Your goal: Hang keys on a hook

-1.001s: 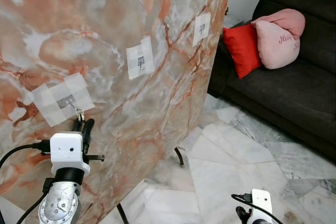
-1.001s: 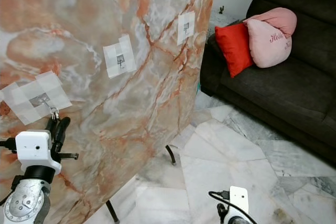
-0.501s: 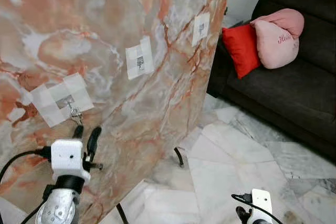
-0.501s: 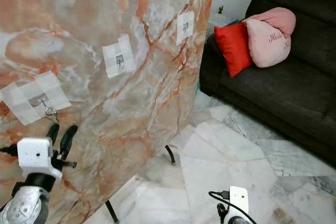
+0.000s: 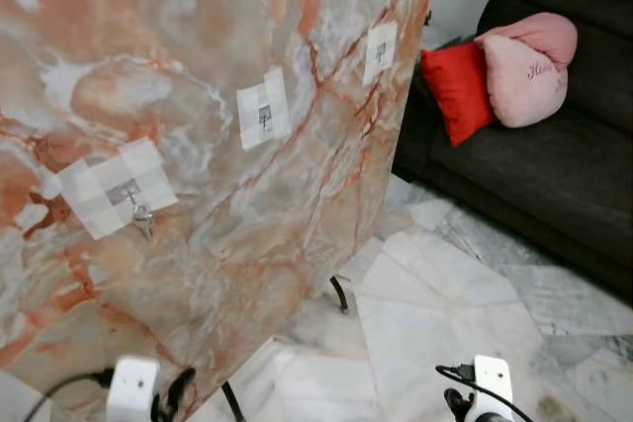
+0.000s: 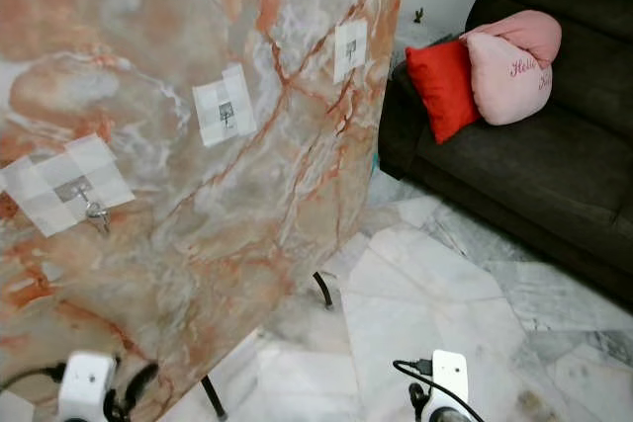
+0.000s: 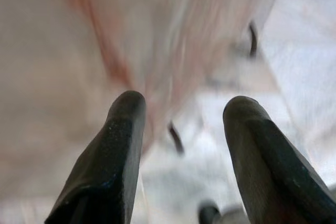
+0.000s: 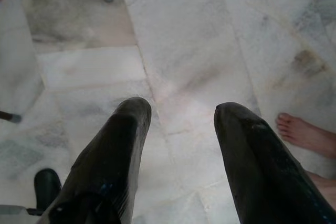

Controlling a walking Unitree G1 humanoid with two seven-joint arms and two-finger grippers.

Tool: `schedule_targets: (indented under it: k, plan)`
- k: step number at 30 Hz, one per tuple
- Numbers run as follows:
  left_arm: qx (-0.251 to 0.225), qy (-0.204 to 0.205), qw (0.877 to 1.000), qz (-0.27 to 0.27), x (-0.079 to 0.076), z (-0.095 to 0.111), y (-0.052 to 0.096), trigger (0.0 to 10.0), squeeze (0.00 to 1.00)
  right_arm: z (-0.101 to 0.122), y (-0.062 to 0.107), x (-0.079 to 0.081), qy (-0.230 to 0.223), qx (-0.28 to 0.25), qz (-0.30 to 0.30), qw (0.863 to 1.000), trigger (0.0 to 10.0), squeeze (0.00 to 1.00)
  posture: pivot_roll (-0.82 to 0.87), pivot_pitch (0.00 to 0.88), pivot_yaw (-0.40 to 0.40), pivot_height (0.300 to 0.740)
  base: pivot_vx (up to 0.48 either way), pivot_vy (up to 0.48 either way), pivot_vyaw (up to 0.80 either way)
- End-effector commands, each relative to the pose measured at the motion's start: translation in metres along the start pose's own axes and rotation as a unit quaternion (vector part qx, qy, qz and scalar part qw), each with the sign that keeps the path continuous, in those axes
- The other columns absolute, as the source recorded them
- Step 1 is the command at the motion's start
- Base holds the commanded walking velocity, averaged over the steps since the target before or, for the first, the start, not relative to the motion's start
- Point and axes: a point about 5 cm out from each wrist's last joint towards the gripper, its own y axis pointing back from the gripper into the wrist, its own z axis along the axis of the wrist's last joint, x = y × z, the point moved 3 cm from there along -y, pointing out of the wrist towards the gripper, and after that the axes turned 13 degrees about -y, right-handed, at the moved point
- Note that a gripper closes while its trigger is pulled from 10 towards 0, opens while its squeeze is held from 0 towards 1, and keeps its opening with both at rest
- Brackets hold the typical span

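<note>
Closest in is a pale marble-tile floor with grey veining, and standing on it is a big pink-and-orange marbled board on thin black legs, tilted off to the right. Down at the bottom edge of the head views the left gripper sits low near the foot of the board, its two black fingers spread apart with nothing between them — fully released, touching nothing. The right gripper hangs idle over bare floor, also gaping and empty. The small metal keys hang on the nearest silver hook, which is fixed to the board with a patch of white tape; they're well above the left gripper. Further along the board are a second taped hook and a third, both bare. Past the board there's a dark sofa with a red cushion and a pink cushion. The right wrist view catches a person's bare foot on the tiles; the left wrist view is blurry — just board and floor.
</note>
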Motion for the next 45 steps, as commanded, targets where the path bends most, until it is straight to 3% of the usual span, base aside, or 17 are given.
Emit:
schedule_targets:
  k: [1, 6, 10, 13, 23, 29, 32, 45]
  plan:
    - [0.015, -0.004, 1.0, -0.011, -0.005, -0.005, -0.009, 10.0, 0.0, 0.002, 0.0, -0.003, 0.0, -0.003, -0.005, 1.0, 10.0, 0.0, 0.12, 0.0, -0.076, 0.74, 0.0, 0.0, 0.0]
    - [0.099, 0.038, 0.994, 0.0, -0.006, -0.033, -0.024, 10.0, 0.0, 0.001, 0.0, -0.003, -0.002, -0.002, -0.008, 1.0, 10.0, 0.0, 0.11, 0.0, -0.067, 0.74, 0.0, 0.0, 0.0]
    - [0.187, 0.049, 0.981, -0.014, -0.019, -0.061, -0.021, 10.0, 0.0, -0.001, 0.0, -0.003, 0.007, 0.005, -0.008, 1.0, 10.0, 0.0, 0.11, 0.0, -0.067, 0.74, 0.0, 0.0, 0.0]
    - [0.214, 0.042, 0.976, -0.014, -0.024, -0.068, -0.02, 10.0, 0.0, -0.001, 0.0, -0.002, 0.009, 0.005, -0.007, 1.0, 10.0, 0.0, 0.1, 0.0, -0.062, 0.74, 0.0, 0.0, 0.0]
    - [0.174, 0.073, 0.982, -0.004, -0.03, -0.041, -0.045, 10.0, 0.0, -0.001, 0.0, -0.002, 0.011, 0.006, -0.01, 1.0, 10.0, 0.0, 0.08, 0.0, -0.059, 0.74, 0.0, 0.0, 0.0]
    - [0.189, 0.076, 0.979, -0.004, -0.035, -0.046, -0.042, 10.0, 0.0, 0.0, 0.0, 0.0, 0.014, 0.004, -0.001, 1.0, 10.0, 0.0, 0.08, 0.0, -0.057, 0.74, 0.0, 0.0, 0.0]
    - [0.197, 0.083, 0.977, 0.002, -0.035, -0.051, -0.039, 10.0, 0.0, 0.0, 0.0, 0.0, 0.034, 0.01, 0.003, 0.999, 10.0, 0.0, 0.08, 0.0, -0.06, 0.74, 0.0, 0.0, 0.8]
    - [0.206, 0.102, 0.972, 0.038, -0.024, -0.058, -0.034, 10.0, 0.0, 0.0, 0.0, 0.001, 0.024, 0.011, 0.002, 1.0, 10.0, 0.0, 0.08, 0.0, -0.059, 0.74, 0.0, 0.0, 0.8]
